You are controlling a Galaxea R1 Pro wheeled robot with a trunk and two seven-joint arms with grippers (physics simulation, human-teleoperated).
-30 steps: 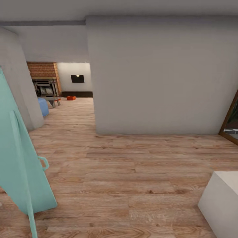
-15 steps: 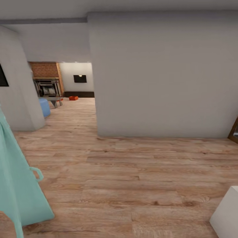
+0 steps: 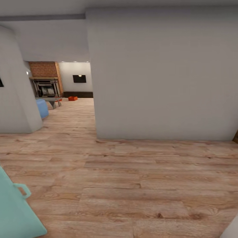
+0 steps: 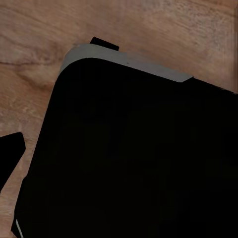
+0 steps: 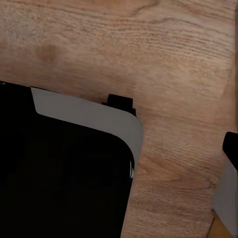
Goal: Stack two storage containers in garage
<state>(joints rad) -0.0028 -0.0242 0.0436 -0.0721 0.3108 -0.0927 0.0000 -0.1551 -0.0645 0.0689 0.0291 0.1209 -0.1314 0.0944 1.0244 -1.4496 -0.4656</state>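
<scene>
Light wood-plank flooring (image 3: 125, 185) runs past a pale wall (image 3: 162, 76) toward the brick fireplace (image 3: 44, 79); one orange-red storage container (image 3: 72, 98) lies beyond; both pincers' openings cannot be told.

distant storage container (image 3: 72, 98) tiny, details unclear

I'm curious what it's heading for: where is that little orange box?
In the head view, the orange container sits far down the hallway on the wood floor, right of the brick fireplace.

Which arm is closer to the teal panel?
Likely left: the teal panel stands at the robot's left side; both arms hang by its black base, the right one on the far side.
</scene>
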